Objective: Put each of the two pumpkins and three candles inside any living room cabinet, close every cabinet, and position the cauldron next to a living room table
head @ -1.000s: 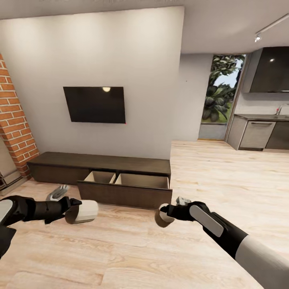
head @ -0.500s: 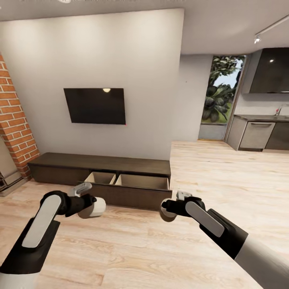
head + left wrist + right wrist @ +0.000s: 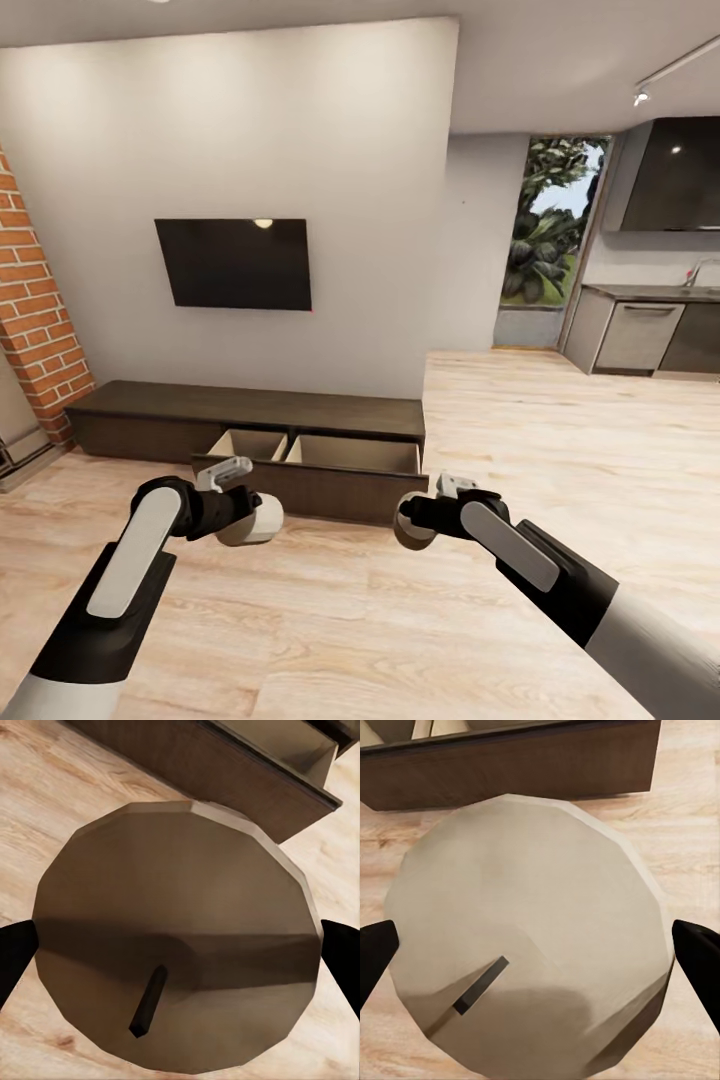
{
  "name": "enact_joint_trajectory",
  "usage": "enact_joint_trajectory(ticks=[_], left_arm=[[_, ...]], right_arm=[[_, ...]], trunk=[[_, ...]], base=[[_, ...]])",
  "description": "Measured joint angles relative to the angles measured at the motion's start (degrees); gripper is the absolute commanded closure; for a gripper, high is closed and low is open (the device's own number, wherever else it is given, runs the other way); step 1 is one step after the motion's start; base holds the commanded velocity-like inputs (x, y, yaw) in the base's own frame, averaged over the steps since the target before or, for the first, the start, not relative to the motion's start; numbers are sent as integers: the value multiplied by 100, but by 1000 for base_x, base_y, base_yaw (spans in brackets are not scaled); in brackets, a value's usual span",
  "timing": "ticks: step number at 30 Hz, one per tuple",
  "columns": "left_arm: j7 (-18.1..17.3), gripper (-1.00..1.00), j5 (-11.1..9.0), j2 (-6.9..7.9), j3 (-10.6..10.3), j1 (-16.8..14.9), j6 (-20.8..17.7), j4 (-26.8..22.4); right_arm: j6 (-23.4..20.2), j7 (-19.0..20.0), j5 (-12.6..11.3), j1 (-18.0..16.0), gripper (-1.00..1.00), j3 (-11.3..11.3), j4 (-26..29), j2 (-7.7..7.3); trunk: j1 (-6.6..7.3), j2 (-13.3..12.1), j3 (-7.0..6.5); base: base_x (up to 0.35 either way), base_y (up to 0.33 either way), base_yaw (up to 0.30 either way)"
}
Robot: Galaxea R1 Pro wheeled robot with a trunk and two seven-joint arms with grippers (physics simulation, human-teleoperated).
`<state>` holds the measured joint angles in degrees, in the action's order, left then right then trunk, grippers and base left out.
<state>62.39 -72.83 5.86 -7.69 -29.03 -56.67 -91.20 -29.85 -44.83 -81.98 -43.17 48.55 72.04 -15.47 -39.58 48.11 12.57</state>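
Observation:
The long dark-brown cabinet stands against the wall under the TV, with a wide drawer pulled out showing pale compartments. My left gripper is shut on a pale candle, held a little in front of the drawer's left part. In the left wrist view the candle's flat top with its dark wick sits between the black fingertips. My right gripper is shut on another candle in front of the drawer's right end; its top is close up in the right wrist view.
A black TV hangs above the cabinet. A red brick wall rises at the left. Grey kitchen units and a window with foliage lie at the back right. Light wood floor stretches to the right.
My left arm has swung in from the far left toward the drawer, carrying its candle rightward and up. The right gripper and its candle have barely shifted.

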Motion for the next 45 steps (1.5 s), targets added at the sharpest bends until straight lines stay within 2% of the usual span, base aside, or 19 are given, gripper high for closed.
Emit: enact_joint_trajectory(ticks=[11, 17, 37, 45], left_arm=[[-13, 100, -16, 16, 25, 0, 1, 11], [-13, 100, -24, 25, 32, 0, 1, 11], [-12, 100, -32, 25, 18, 0, -3, 13], [-12, 100, -31, 23, -5, -1, -2, 19]], right_arm=[[37, 22, 46, 3, 100, 7, -63, -2], [314, 123, 57, 3, 100, 21, -83, -5], [396, 129, 43, 4, 100, 13, -6, -5], [460, 136, 36, 4, 100, 11, -53, -9]], trunk=[[1, 0, 77], [0, 1, 79], [0, 1, 73], [0, 0, 48]], base=[[312, 144, -47], [300, 200, -1], [279, 219, -47], [270, 224, -233]])
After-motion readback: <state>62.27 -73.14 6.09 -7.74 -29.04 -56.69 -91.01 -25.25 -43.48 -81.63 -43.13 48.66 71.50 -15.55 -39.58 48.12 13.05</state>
